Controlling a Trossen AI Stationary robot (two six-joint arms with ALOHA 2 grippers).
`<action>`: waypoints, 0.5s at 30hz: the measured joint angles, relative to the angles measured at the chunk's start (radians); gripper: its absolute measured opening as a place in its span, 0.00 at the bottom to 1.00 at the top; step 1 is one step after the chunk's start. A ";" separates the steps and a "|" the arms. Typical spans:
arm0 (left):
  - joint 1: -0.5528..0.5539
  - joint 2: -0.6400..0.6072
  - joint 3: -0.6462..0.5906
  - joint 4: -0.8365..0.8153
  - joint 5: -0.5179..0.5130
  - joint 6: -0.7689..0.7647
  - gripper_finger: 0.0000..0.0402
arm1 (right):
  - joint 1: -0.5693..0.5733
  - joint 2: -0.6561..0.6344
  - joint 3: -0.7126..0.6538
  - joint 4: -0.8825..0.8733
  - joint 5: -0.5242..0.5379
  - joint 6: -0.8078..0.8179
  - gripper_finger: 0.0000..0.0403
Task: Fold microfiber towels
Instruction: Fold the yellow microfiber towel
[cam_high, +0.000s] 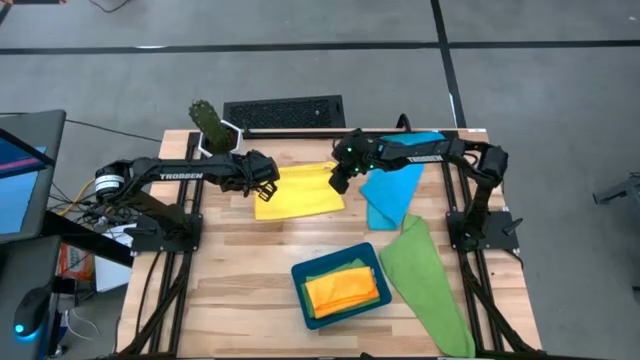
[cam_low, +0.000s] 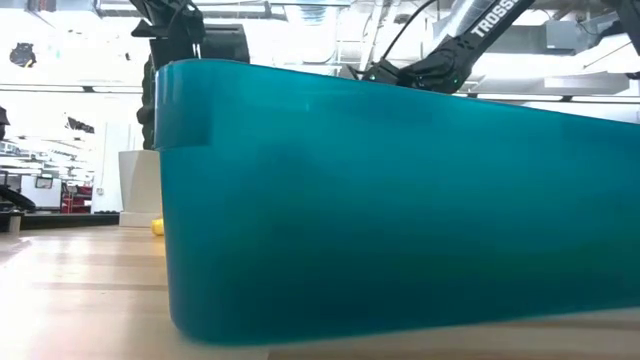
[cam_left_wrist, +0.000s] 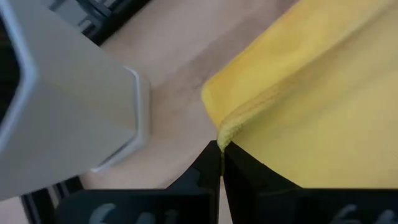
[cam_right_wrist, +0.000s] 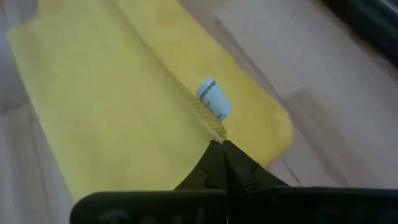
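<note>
From above, the yellow towel (cam_high: 298, 192) is seen at mid-table, pinched at its two far corners by the left gripper (cam_high: 268, 183) and the right gripper (cam_high: 338, 183), presumably so one edge can be carried over evenly. In the left wrist view, the fingers (cam_left_wrist: 211, 163) are pressed together on a hemmed corner. In the right wrist view, the hem beside the label (cam_right_wrist: 214, 98) is clamped likewise.

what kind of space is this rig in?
Probably a robotics lab or workshop: a wooden table on a bare grey floor marked with dark lines, a monitor and cables at one side, open ceiling fixtures behind.
</note>
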 joint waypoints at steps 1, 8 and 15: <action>0.000 0.000 0.000 0.005 -0.013 0.000 0.00 | -0.002 -0.005 0.000 -0.002 0.005 0.001 0.02; 0.001 0.000 0.000 0.034 -0.040 0.000 0.00 | -0.029 -0.023 0.000 0.010 0.017 0.002 0.01; 0.001 0.000 0.000 0.049 -0.035 -0.004 0.00 | -0.013 -0.023 0.000 -0.021 0.014 0.010 0.03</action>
